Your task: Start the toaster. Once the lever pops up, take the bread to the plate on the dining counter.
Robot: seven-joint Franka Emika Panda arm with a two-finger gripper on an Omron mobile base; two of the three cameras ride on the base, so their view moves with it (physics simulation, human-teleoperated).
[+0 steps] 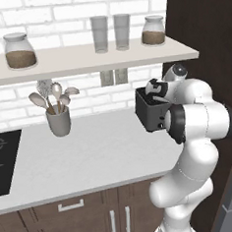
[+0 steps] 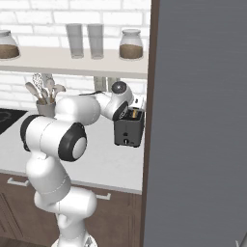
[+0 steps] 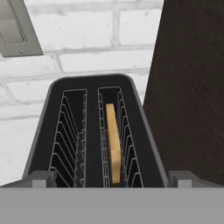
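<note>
The white arm [image 1: 198,131] folds forward at the elbow; its gripper [image 3: 112,181] points down, jaws spread wide

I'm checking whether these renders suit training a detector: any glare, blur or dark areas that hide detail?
Left base view: even, soft light, faint shadow under the utensil cup, the toaster a dark block; right base view: a flat grey panel covers the right half; hand view: sharp, bread clear in the slot, no glare.
</note>
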